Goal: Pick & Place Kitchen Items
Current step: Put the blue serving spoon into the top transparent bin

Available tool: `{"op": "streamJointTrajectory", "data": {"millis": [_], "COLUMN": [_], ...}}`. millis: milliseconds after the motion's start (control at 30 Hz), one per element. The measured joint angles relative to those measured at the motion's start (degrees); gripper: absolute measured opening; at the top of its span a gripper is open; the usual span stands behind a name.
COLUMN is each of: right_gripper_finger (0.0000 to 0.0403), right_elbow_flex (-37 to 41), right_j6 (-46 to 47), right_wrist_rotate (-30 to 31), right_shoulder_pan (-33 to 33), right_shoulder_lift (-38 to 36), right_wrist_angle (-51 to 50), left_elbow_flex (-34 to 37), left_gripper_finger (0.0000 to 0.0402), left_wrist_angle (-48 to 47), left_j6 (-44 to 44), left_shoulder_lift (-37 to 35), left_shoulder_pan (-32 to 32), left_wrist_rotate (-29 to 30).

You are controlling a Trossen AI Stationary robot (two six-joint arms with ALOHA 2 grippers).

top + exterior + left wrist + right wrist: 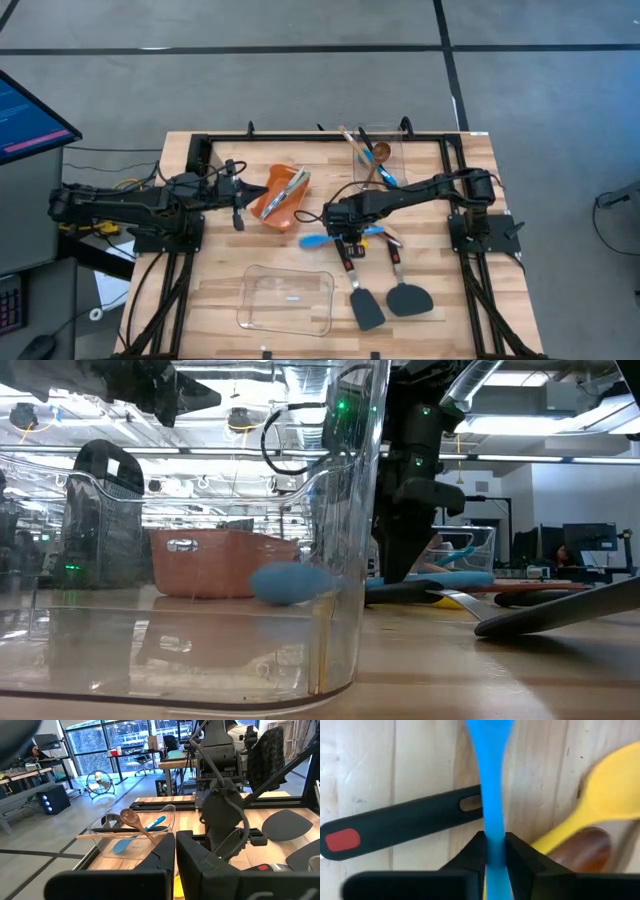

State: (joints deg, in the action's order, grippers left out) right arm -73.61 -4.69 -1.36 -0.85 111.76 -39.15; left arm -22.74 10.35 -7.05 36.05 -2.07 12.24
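Blue spoon lies on the bench in the high view, just beside the orange bin, and the right end effector stands over its handle. The bin holds a few slim utensils. A clear container at the far edge holds a wooden spoon and more tools, and a second clear container at the near edge looks empty. Two black spatulas lie beside it. The left end effector waits near the bin, pressed together.

In the low view the spoon's bowl rests on the bench in front of the bin.

The left wrist view shows the far container with its wooden spoon and a blue tool.

In the right wrist view the fingers pinch the blue handle, which crosses a black handle; a yellow spoon is close. I judge a straight, slow lift is best, so the neighbours stay undisturbed.
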Motion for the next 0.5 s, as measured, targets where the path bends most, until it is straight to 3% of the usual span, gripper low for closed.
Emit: {"op": "streamJointTrajectory", "data": {"millis": [500], "right_gripper_finger": [0.0037], "right_elbow_flex": [-4.4], "right_j6": [1.5], "right_wrist_rotate": [0.3], "right_shoulder_pan": [0.1], "right_shoulder_lift": [0.1], "right_wrist_angle": [-5.5], "left_elbow_flex": [0.0], "left_gripper_finger": [0.0004], "left_wrist_angle": [0.0], "left_j6": [0.0], "left_shoulder_lift": [0.0], "left_shoulder_pan": [0.0], "left_wrist_rotate": [0.2]}}
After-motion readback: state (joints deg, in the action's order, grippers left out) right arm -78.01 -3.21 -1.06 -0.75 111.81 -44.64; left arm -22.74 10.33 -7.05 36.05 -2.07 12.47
